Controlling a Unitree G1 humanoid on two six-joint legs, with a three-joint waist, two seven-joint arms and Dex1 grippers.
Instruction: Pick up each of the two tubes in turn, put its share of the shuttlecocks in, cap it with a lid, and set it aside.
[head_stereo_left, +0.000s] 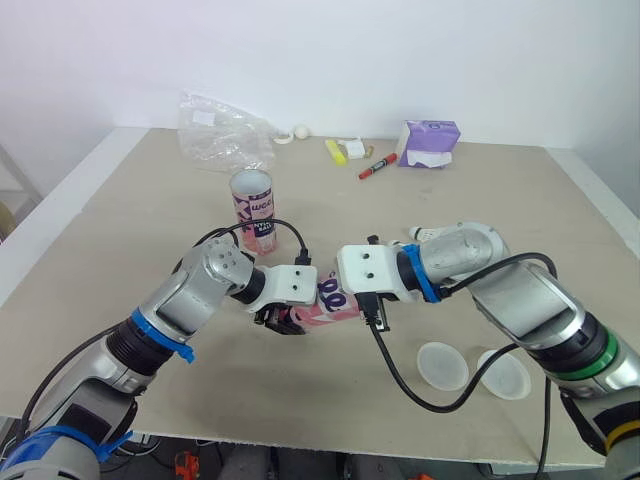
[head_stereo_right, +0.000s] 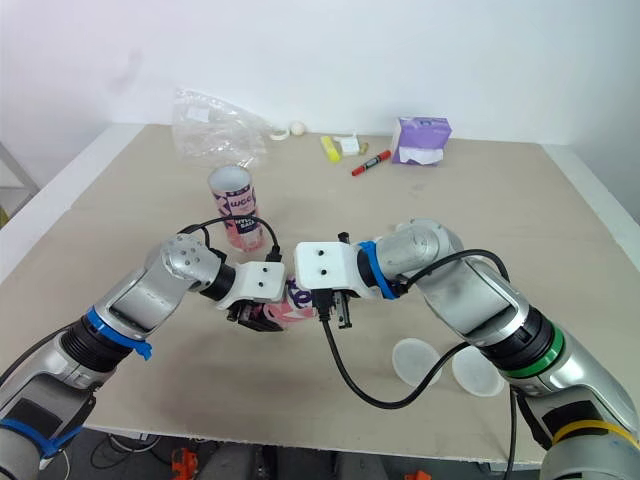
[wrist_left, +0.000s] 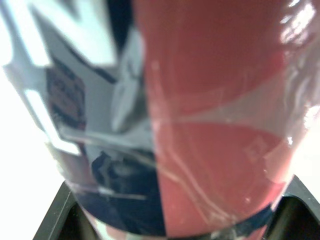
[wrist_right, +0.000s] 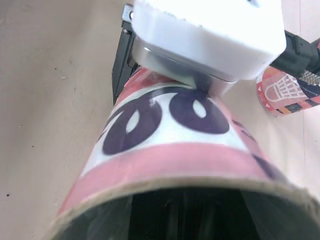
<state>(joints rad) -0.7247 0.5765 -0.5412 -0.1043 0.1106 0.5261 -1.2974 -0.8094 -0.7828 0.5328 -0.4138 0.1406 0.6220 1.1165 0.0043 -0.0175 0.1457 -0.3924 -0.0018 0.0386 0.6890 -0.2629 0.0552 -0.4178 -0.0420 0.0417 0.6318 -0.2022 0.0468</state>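
Table (head_stereo_left: 120, 190): pale wood top, all items on it or over it. Plastic bag (head_stereo_left: 225, 130): clear, crumpled, far beyond the held tube and toward the robot's left. Held tube (head_stereo_left: 335, 300): pink with dark lettering, lying roughly level over the middle of the table between the two grippers; we cannot tell whether it touches the surface. Its open mouth faces the right wrist camera, and the inside is too dark to read. Standing tube (head_stereo_left: 252, 210): upright, just beyond the held tube on the left side. Left gripper (head_stereo_left: 285, 322): clamped on the held tube's left end, with a black finger (wrist_left: 55, 215) against each side of the tube wall. Right gripper (head_stereo_left: 372, 308): at the held tube's right end; we cannot tell its state. Purple tissue pack (head_stereo_left: 430, 143): far beyond the held tube, toward the right. Two lids (head_stereo_left: 442, 365), (head_stereo_left: 503, 373): flat, side by side, nearer than the held tube and to its right. Red marker (head_stereo_left: 377, 166): beyond the held tube, near the tissue pack. Shuttlecock (head_stereo_left: 425, 234): just beyond the held tube's right end, behind the right arm.
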